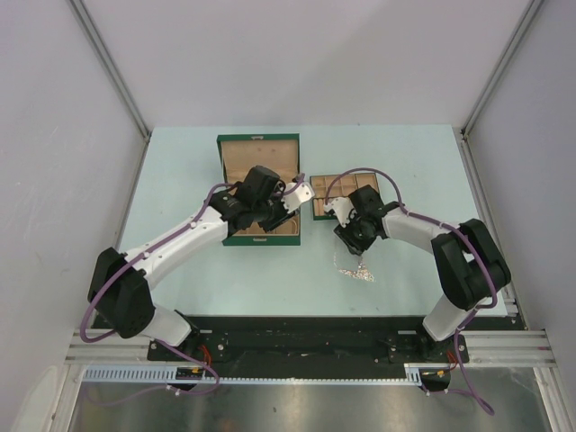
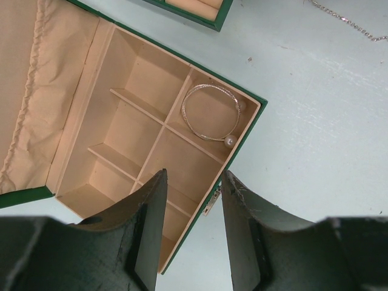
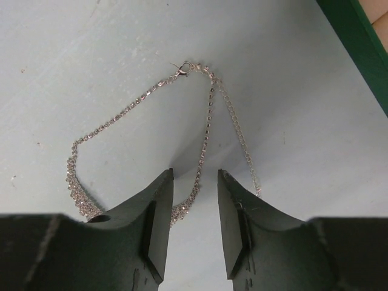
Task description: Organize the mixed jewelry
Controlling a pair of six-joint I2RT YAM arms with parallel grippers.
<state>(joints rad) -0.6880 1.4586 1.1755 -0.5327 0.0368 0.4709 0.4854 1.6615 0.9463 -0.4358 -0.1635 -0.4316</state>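
Observation:
The silver bangle [image 2: 210,112] with two pearl ends lies in a corner compartment of the open green box [image 2: 237,145]. My left gripper [image 2: 193,177] is open and empty, hovering above the box's near edge. The sparkly chain necklace [image 3: 208,115] lies on the table; its strand runs between my right gripper's [image 3: 195,174] open jaws, which hang just over it. In the top view the necklace [image 1: 358,271] lies below the right gripper [image 1: 358,253], and the left gripper [image 1: 281,212] is over the box [image 1: 259,147].
The small tan divided tray [image 1: 344,186] sits right of the green box, partly under the right arm. A green edge [image 3: 354,48] shows at the upper right of the right wrist view. The box lid [image 2: 27,91] lies open.

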